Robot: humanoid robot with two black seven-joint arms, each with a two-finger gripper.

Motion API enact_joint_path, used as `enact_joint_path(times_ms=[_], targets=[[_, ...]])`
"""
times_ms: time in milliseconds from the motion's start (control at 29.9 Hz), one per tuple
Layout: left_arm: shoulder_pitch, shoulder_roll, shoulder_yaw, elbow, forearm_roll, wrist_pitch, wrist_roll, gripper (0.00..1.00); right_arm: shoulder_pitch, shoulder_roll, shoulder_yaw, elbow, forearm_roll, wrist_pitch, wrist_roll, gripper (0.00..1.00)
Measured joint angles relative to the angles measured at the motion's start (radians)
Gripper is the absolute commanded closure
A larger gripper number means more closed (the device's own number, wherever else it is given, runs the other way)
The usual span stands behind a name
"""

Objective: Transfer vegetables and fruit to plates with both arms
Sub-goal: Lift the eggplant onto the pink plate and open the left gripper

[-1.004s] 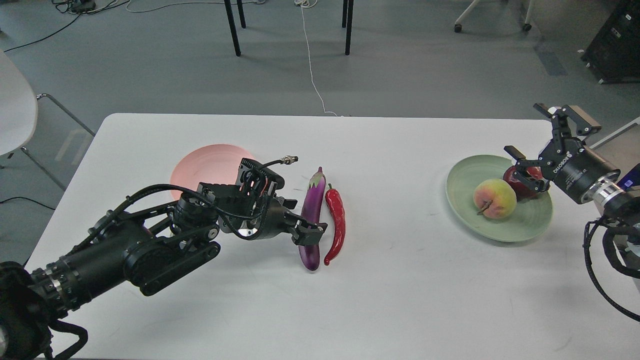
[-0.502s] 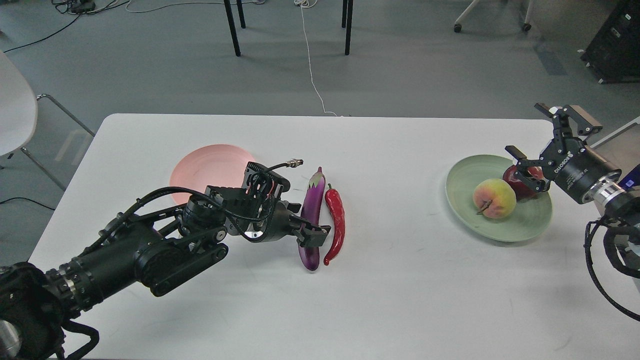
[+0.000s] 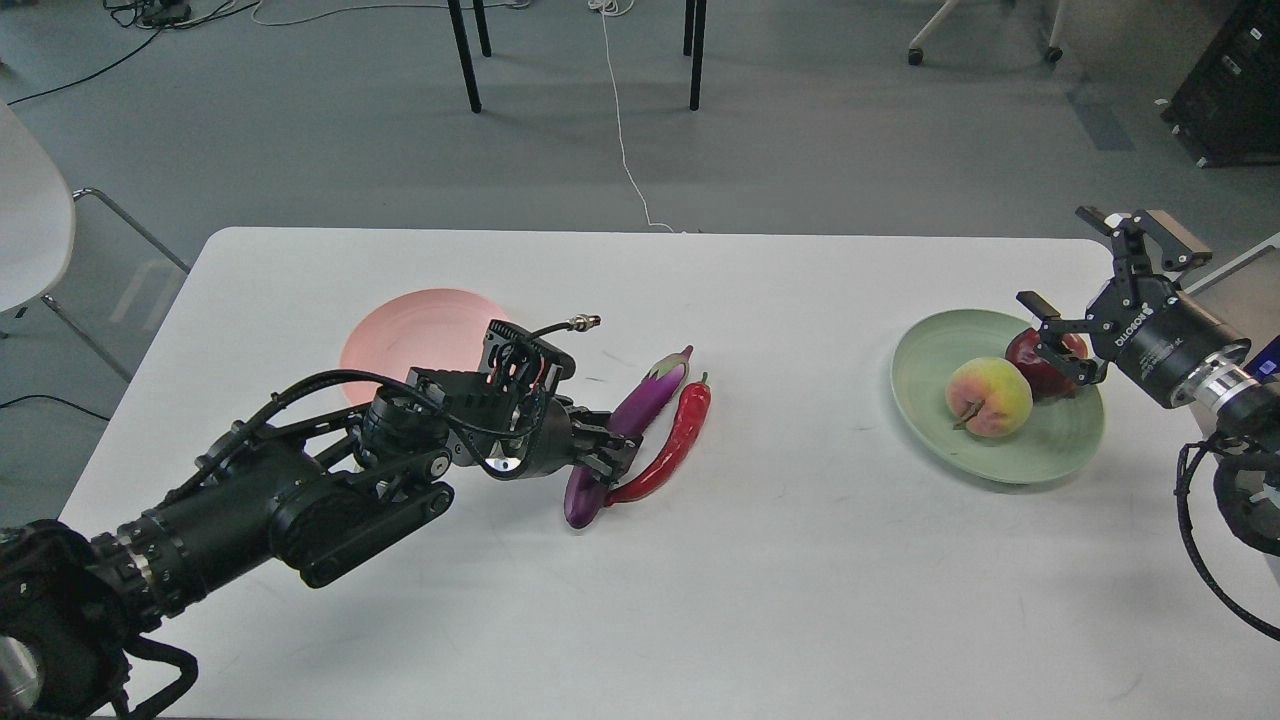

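Fruit's done: peach (image 3: 988, 397) and pomegranate (image 3: 1040, 362) sit on the green plate (image 3: 1000, 465), right gripper (image 3: 1085, 290) open. Left gripper (image 3: 612, 455) grips the eggplant (image 3: 640, 410); chili (image 3: 672, 448) left, pink plate (image 3: 400, 335) empty.

Frame centre: eggplant (image 3: 632, 420), chili (image 3: 672, 443) alongside its right. Left: one plate (image 3: 400, 330). Right: second plate (image 3: 1040, 455) holding peach (image 3: 988, 396), pomegranate (image 3: 1035, 357).

A white table (image 3: 820, 600) with rounded corners stood on a grey floor (image 3: 850, 140). Beyond its far edge were black legs (image 3: 465, 55) of some furniture, a thin white cable (image 3: 625, 150) trailing across the floor toward the table, and a black cabinet (image 3: 1235, 85) at the right. A white chair (image 3: 30, 215) with a metal frame stood at the left.
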Motion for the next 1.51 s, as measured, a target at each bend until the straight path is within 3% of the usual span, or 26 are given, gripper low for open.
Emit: enact_joint_path(times_ms=[535,703,937,1171,1506], targets=[[-0.094,0.159,-0.018,-0.029,-0.233,0.04,0.062,0.8,0.0,0.0,0.0,0.001,0.0,0.0,0.0,0.02],[-0.1,0.254,-0.017,-0.036,-0.257,0.041,0.056,0.79,0.0,0.003,0.0,0.001,0.0,0.0,0.0,0.02],[-0.101,0.366,-0.005,-0.032,-0.27,0.005,0.016,0.77,0.0,0.006,0.0,0.004,0.0,0.0,0.0,0.02],[-0.095,0.394,0.002,0.011,-0.273,-0.003,0.01,0.69,0.0,0.006,-0.001,0.004,0.0,0.0,0.0,0.02],[-0.082,0.392,0.003,0.037,-0.273,0.003,0.008,0.47,-0.003,0.001,-0.001,0.024,-0.001,0.0,0.0,0.02]])
